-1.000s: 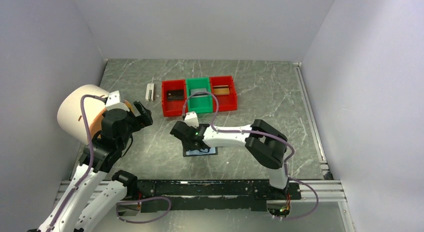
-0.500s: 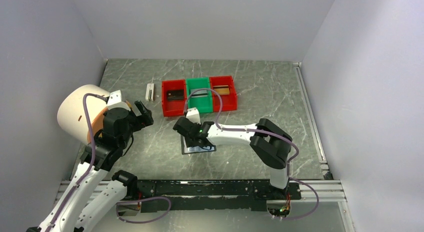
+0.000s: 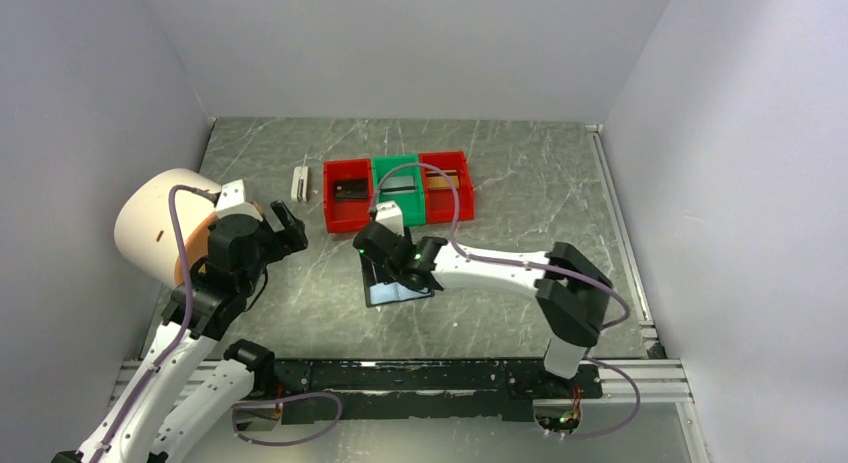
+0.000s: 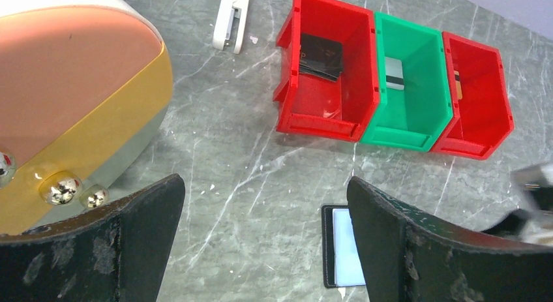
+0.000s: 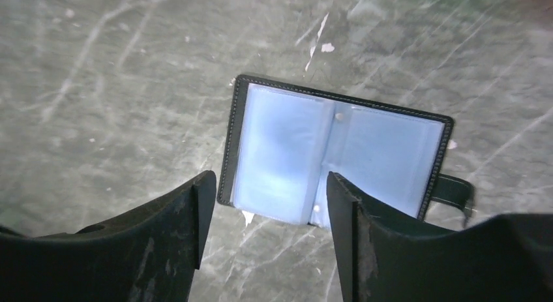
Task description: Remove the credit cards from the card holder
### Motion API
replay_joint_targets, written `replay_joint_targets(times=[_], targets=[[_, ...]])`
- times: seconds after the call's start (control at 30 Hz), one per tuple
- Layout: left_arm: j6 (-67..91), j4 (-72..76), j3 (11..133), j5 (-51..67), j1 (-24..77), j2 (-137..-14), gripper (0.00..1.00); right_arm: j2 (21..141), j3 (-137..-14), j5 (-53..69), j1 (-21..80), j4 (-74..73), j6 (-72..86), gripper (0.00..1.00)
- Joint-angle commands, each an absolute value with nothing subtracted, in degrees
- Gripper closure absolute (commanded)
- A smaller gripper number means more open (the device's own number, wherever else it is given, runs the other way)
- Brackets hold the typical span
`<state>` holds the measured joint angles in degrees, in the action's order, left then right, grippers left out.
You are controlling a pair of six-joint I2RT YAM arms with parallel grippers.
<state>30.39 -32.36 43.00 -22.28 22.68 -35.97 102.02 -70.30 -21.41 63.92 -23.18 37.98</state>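
The card holder (image 5: pixel 336 155) lies open on the marble table, its bluish-grey pockets facing up and its snap tab (image 5: pixel 453 191) at the right. No card shows in those pockets. My right gripper (image 5: pixel 269 184) hovers above its far half, open, with nothing between the fingers. From above, the right gripper (image 3: pixel 374 251) is over the card holder (image 3: pixel 400 288). Credit cards lie in the bins: a dark one (image 4: pixel 321 54), a grey one (image 4: pixel 393 74) and a tan-orange one (image 4: pixel 458 83). My left gripper (image 4: pixel 264 184) stands wide open and holds nothing, left of the card holder (image 4: pixel 342 246).
Three bins stand in a row at the back: red (image 3: pixel 347 208), green (image 3: pixel 398 208), red (image 3: pixel 447 201). A small white clip-like block (image 3: pixel 300 181) lies to their left. A big white and orange drum (image 3: pixel 160 223) fills the left side beside my left arm.
My right gripper has risen over the card holder. Its jaws narrowed, then widened again. The card holder has turned slightly. The left arm has stayed put.
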Motion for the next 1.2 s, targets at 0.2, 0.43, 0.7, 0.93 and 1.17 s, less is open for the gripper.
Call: replay_joint_targets(times=[0.2,0.43,0.7,0.93,1.17], targets=[[29.3,-29.5,46.0,-20.5,22.2,-37.6,0.01,79.1,-62.6,-39.8,61.1,-16.6,25.4,0.14],[24.0,-30.0,58.8,-22.9,22.2,-48.0,0.0,63.4,-60.3,-32.0,43.1,-11.6,14.5,0.1],[16.8,-33.3,75.1,-23.7,16.9,-59.1,0.01,66.3,-72.1,-15.6,22.5,-17.7,9.4,0.07],[18.0,-37.4,86.1,-15.0,4.1,-61.3,0.01,70.3,-85.3,-6.7,12.8,-27.3,10.4,0.0],[20.5,-39.9,85.2,-13.4,4.1,-58.3,0.01,66.3,-86.6,-9.1,12.8,-29.3,12.5,0.0]])
